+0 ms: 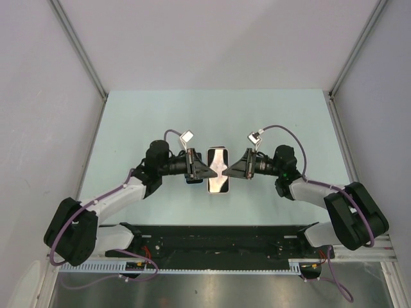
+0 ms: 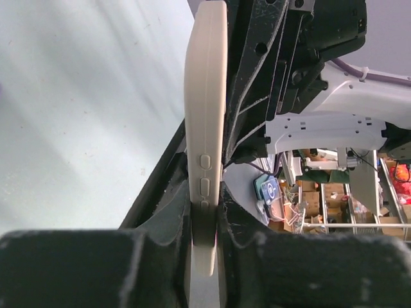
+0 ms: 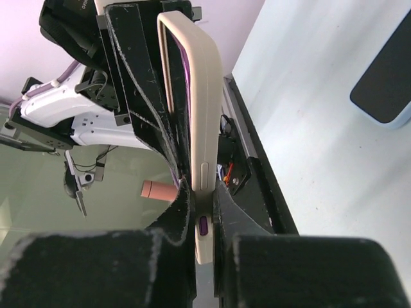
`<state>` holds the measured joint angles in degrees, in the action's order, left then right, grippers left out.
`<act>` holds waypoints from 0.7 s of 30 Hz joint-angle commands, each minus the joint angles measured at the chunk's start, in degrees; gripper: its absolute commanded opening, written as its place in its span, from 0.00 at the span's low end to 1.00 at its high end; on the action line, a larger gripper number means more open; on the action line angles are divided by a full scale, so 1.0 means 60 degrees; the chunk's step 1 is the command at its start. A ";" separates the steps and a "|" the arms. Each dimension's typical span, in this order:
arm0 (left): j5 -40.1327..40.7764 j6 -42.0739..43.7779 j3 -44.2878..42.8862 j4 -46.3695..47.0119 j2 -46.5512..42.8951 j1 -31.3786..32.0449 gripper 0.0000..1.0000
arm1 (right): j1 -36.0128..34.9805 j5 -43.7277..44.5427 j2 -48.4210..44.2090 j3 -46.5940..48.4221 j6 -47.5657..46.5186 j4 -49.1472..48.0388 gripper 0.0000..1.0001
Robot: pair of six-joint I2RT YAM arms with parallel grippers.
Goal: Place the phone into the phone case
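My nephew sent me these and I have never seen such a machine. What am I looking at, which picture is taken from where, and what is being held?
These are two robot arms bolted to the near edge of a pale table. One picture looks down from above; the other two come from small cameras on each wrist, so you see that arm's own black fingers close up.

In the overhead view the left gripper and the right gripper meet in the middle, both shut on the edges of a phone sitting in a cream phone case. The case appears lifted off the table.

The right wrist view also shows a dark slab with a light blue rim lying on the table; I cannot tell what it is.
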<state>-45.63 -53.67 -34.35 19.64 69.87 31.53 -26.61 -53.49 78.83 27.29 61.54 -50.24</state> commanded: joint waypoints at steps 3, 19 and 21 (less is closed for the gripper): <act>0.0338 0.0915 -0.0237 -0.0485 -0.0336 0.0048 0.50 | 0.0609 0.0244 -0.0071 0.0359 0.0628 -0.0930 0.00; 0.4480 0.5076 -0.2403 -0.6596 -0.2049 -0.0260 1.00 | 0.2384 0.2439 0.2445 0.5612 -0.6797 1.1343 0.00; 0.4936 0.5514 -0.2566 -0.7093 -0.2311 -0.0289 1.00 | 0.2443 0.2936 0.3118 0.6128 -0.7280 1.2278 0.00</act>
<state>-25.61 -29.65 -45.60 -13.23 59.46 30.50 -12.99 -40.21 91.96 56.97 28.12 6.74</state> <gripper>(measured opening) 0.996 0.076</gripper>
